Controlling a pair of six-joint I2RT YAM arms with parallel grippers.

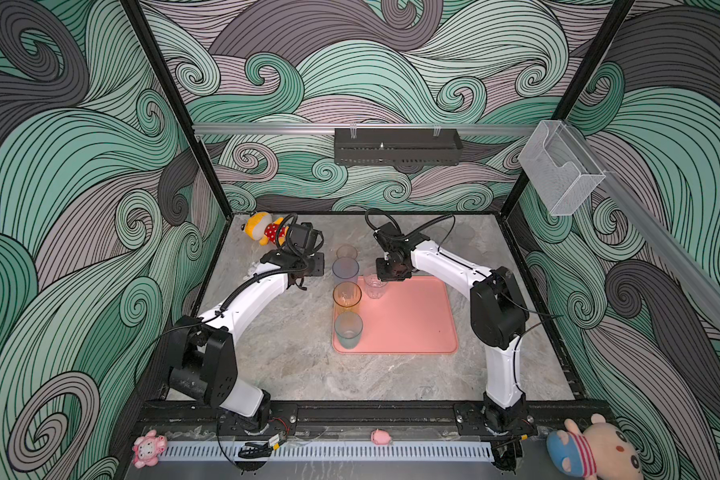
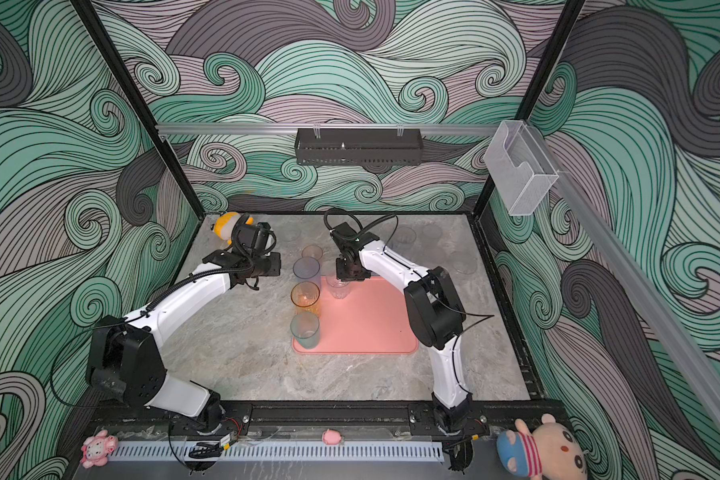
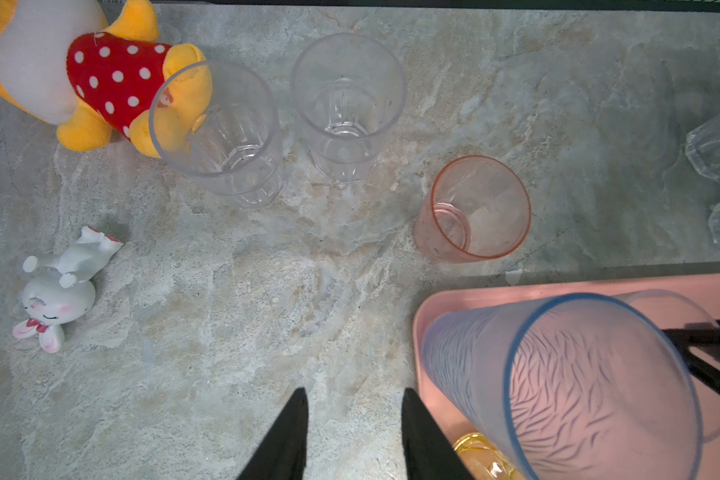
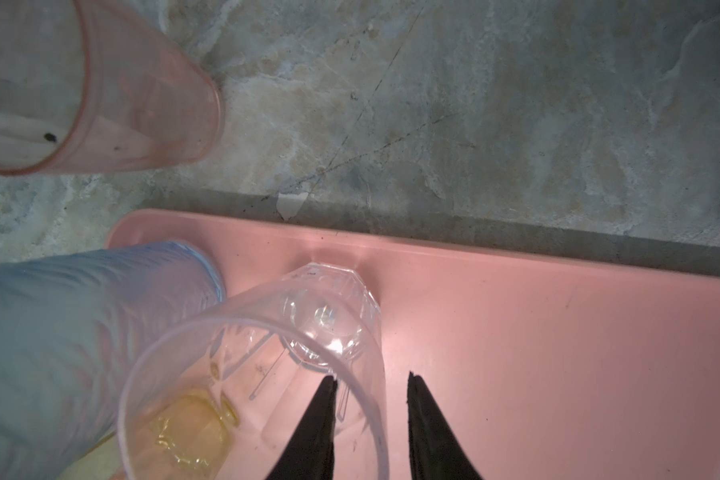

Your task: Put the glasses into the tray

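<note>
Fingers of the right gripper [image 4: 371,415]: spread apart and straddling the wall of a clear glass [image 4: 267,374], one finger inside the rim and one outside, neither pressing it.
Fingers of the left gripper [image 3: 352,432]: spread with nothing between them, over bare table [image 1: 300,365] just off the tray's left edge.
Tray [image 1: 412,320]: salmon pink, lying flat on the table.
Clear glass: upright on the tray near its far edge.
Blue-grey glass [image 1: 345,270]: upright in the tray's far left corner, just beside the clear glass.
Orange glass [image 1: 347,296]: upright midway along the tray's left edge.
Teal glass [image 1: 348,328]: upright in the tray's near left corner.
Pink glass [image 1: 346,252]: on the table, just beyond the tray's far left corner.
Two clear glasses [image 3: 348,108]: on the table, farther beyond that same tray corner, beside a yellow plush toy [image 3: 38,62].
Faint clear glasses [image 2: 462,262]: on the table, beyond the tray's far right corner.
</note>
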